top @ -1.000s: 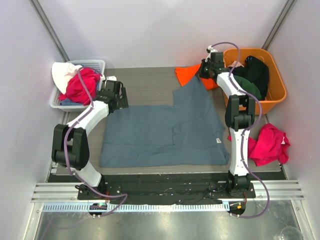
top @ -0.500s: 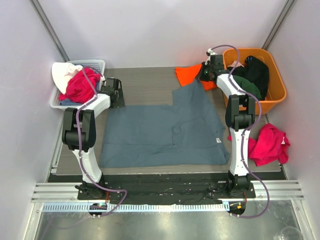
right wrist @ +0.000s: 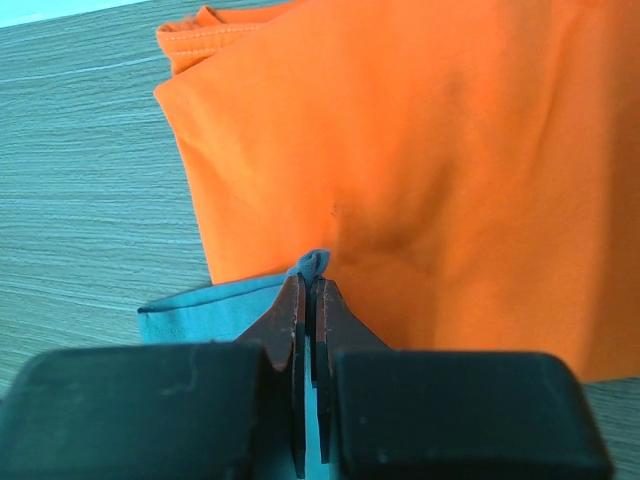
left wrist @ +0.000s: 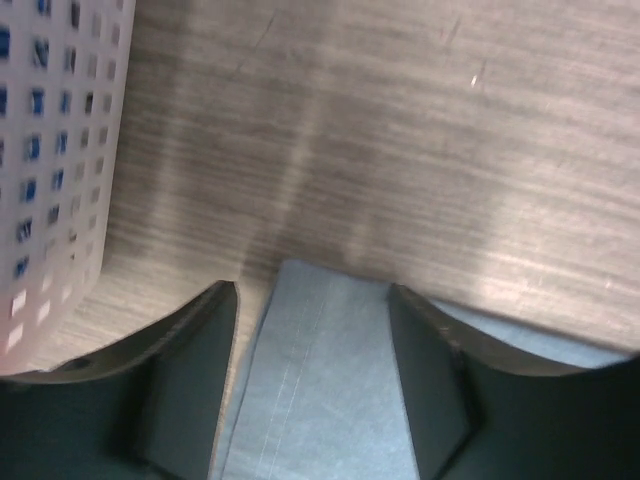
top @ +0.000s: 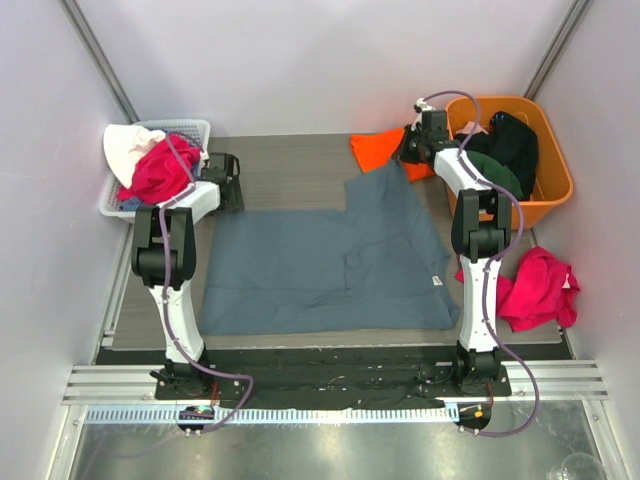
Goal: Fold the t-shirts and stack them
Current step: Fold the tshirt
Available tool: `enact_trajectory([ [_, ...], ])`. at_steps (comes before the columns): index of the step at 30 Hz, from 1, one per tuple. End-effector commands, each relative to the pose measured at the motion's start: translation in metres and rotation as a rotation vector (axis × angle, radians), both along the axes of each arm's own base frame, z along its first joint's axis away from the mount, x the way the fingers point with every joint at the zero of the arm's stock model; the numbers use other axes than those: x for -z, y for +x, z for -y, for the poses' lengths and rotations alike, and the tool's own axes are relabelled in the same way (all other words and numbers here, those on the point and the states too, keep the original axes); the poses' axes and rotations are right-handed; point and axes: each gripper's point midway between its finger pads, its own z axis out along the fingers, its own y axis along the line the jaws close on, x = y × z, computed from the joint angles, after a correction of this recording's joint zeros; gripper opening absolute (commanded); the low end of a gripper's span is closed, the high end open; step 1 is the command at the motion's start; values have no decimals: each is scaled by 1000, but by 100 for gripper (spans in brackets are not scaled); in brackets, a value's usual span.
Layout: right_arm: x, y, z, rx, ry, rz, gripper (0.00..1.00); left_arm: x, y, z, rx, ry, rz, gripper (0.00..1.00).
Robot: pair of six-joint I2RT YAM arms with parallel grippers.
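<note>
Wood-grain tabletop (top: 290, 170), covered by a slate blue-grey cotton t-shirt (top: 330, 260).
One corner is pinched by the right gripper (right wrist: 308, 300); the left gripper (left wrist: 312, 292) is closing.

Seen from above, the light is bright, soft and even. The blue-grey shirt (top: 330, 265) shows crisp creases and thin shadows along its edges, and the metal sheet (top: 320, 450) nearer than it has a dull sheen.

The left wrist view is soft and smeared. The basket (left wrist: 50, 150) left of the shirt is blurred, pale glare lies on the table (left wrist: 400, 120) to its right, and the left gripper (left wrist: 312, 295) is dark.

The right wrist view is sharp on the orange shirt (right wrist: 420, 150), with a dim shadow just above the right gripper (right wrist: 308, 288), whose black body is out of focus.
</note>
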Motion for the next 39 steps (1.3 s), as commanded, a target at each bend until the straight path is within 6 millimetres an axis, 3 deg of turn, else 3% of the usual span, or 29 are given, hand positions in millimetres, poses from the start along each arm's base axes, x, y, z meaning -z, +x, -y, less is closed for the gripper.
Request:
enact_trajectory([
  [1,-62,6,1,-3,11,131,1,-7,15,-3,17,-10,19,61],
  [8,-62,7,6,6,16,132,1,-2,10,-3,22,-30,-6,45],
  [19,-58,6,6,11,26,119,1,-1,-7,-3,22,-50,-34,48],
  [26,-58,7,9,19,28,118,1,14,-18,-6,4,-141,-75,45],
  [34,-57,8,9,20,36,116,1,16,-18,-4,21,-167,-82,2],
  [39,-67,8,16,45,29,131,1,11,-17,0,31,-187,-73,0],
])
